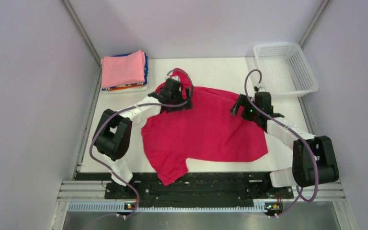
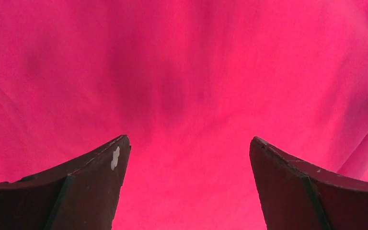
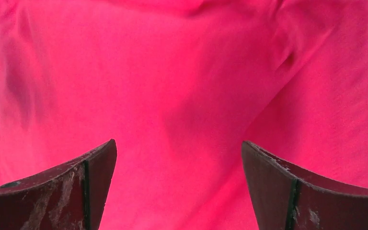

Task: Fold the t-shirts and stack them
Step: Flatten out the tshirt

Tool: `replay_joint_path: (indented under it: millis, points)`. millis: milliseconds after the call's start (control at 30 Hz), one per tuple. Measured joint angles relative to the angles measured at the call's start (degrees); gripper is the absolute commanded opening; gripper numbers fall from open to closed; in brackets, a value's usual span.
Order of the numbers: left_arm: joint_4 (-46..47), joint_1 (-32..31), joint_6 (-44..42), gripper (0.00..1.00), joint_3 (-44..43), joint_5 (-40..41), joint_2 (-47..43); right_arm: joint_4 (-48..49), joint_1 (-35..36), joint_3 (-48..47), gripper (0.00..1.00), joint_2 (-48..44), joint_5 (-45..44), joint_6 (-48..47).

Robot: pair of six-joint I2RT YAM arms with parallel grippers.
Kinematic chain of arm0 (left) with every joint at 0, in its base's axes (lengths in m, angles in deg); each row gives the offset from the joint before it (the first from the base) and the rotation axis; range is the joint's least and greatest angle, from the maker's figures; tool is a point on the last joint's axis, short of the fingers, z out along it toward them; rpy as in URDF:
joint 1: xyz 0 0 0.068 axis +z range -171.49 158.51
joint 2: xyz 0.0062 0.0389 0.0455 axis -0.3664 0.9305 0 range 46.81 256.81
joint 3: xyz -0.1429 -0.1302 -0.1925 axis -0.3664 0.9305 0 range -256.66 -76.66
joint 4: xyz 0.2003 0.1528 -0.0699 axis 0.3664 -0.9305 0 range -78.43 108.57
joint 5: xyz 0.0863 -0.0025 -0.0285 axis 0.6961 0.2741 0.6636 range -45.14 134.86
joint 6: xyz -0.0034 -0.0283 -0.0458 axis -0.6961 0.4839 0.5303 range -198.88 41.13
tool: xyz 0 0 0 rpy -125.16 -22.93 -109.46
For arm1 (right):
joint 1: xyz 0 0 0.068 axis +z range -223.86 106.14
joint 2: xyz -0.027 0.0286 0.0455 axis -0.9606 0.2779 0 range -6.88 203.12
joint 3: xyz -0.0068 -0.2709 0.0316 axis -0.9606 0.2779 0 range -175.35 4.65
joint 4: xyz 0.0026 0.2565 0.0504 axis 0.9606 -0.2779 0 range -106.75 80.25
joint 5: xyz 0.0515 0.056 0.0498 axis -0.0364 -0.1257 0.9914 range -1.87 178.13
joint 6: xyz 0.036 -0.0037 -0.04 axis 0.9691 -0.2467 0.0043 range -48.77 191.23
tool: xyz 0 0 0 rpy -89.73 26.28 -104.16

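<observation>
Top external view, item list. Red shirt (image 1: pixel 206 129): spread loosely at the centre of the table (image 1: pixel 220 67), one sleeve hanging past the near edge at 6 o'clock. It is unfolded and probably laid out flat for a first fold. Left gripper (image 1: pixel 175 94): over the shirt's 11 o'clock corner, jaws wide apart and holding nothing, with only red cloth below them. Right gripper (image 1: pixel 243 106): over the 2 o'clock edge, likewise spread and unladen. Stack (image 1: pixel 123 72): folded shirts, pink on top, at 10 o'clock, the likely destination. Basket (image 1: pixel 303 72): white mesh, at 1 o'clock, apart from the shirt.
</observation>
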State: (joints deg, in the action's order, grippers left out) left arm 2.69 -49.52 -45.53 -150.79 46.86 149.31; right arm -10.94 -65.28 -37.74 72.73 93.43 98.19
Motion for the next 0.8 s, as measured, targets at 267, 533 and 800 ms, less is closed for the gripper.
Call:
replay_joint_path:
  millis: [267, 533, 800]
  points:
    - [1.5, -1.6, 6.3, 0.99, 12.9, -4.2, -1.8, 1.3, 12.1, 7.6, 0.99, -0.9, -0.7, 4.2]
    - [0.8, -1.2, 9.6, 0.99, 22.9, 2.2, -10.1, 1.7, 19.3, 12.9, 0.99, -5.2, -4.3, 8.3]
    - [-7.3, -1.1, 10.9, 0.99, 30.3, 9.9, -18.9, -3.9, 24.0, 19.4, 0.99, -17.7, -1.7, 11.8]
